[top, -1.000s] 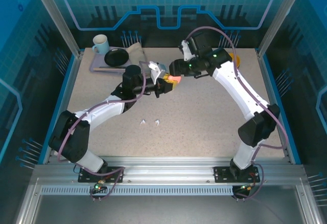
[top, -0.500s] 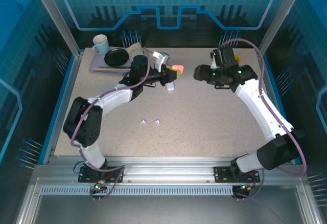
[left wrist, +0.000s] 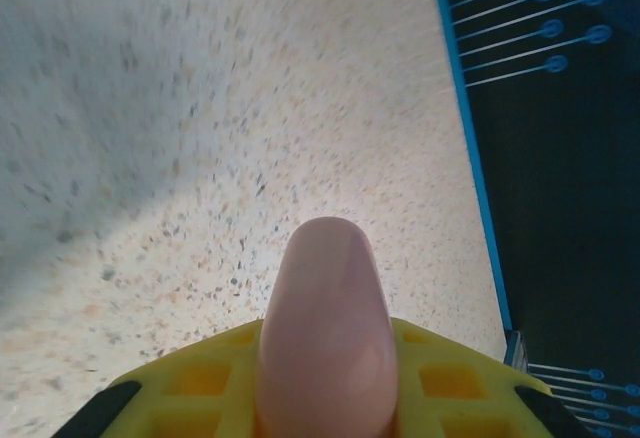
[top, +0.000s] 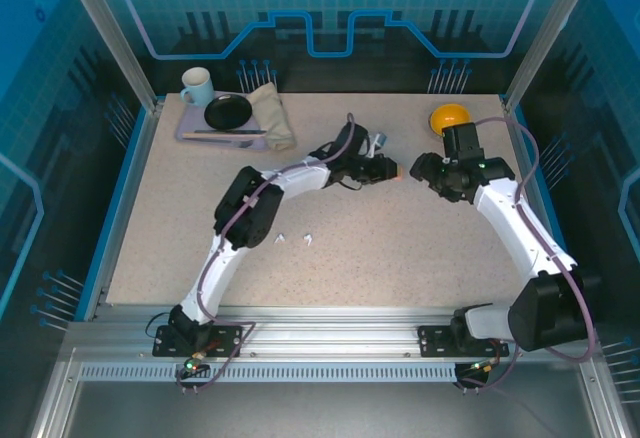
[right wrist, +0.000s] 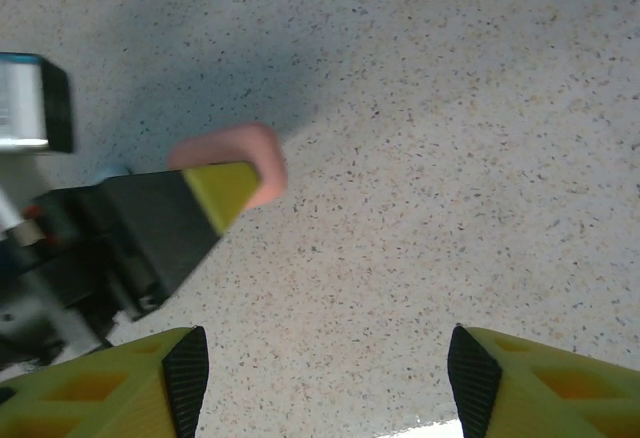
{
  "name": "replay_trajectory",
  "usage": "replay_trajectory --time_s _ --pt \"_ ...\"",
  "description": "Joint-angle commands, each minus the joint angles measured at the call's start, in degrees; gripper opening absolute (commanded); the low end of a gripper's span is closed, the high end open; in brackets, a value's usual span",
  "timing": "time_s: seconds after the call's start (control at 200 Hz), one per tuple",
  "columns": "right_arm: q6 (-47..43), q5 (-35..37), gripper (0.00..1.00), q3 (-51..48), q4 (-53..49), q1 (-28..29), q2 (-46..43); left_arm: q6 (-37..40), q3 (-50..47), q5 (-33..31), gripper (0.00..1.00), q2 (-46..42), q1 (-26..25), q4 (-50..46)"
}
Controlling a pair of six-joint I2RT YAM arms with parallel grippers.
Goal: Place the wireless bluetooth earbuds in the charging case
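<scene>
While the left gripper point(top: 386, 170) clamps the pink charging case point(left wrist: 325, 328), two white earbuds point(top: 308, 239) lie slightly apart at its eight o'clock, the right gripper point(right wrist: 325, 373) gaping empty.

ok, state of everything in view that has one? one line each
left gripper: shut on the pink case
pink case: clamped between the left fingers, looks closed
right gripper: open, empty
white earbuds: two, loose on the table, slightly apart, outside any case
mug: upright on the tray
</scene>
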Motion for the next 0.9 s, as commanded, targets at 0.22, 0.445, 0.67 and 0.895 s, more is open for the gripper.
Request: replay_trajectory --time_s 0.22,0.445,0.67,0.895 --pt "2.78 1.04 0.68 -2.58 1.18 -0.97 -3.58 -10.22 9.62 -6.62 0.36 6.09 -0.25 -16.12" --pt "2.00 1.46 0.69 -2.44 0.06 -0.97 -5.76 -6.54 14.06 -8.37 0.97 4.79 -0.22 -24.45" --pt "1.78 1.29 0.70 -2.70 -1.36 -0.86 -9.41 0.06 14.93 -12.12 0.99 -3.40 -0.03 -34.25" --pt "0.47 0.99 0.71 -1.60 -1.55 2.47 -6.81 5.24 1.14 -19.56 0.99 -22.45 1.41 -33.35"
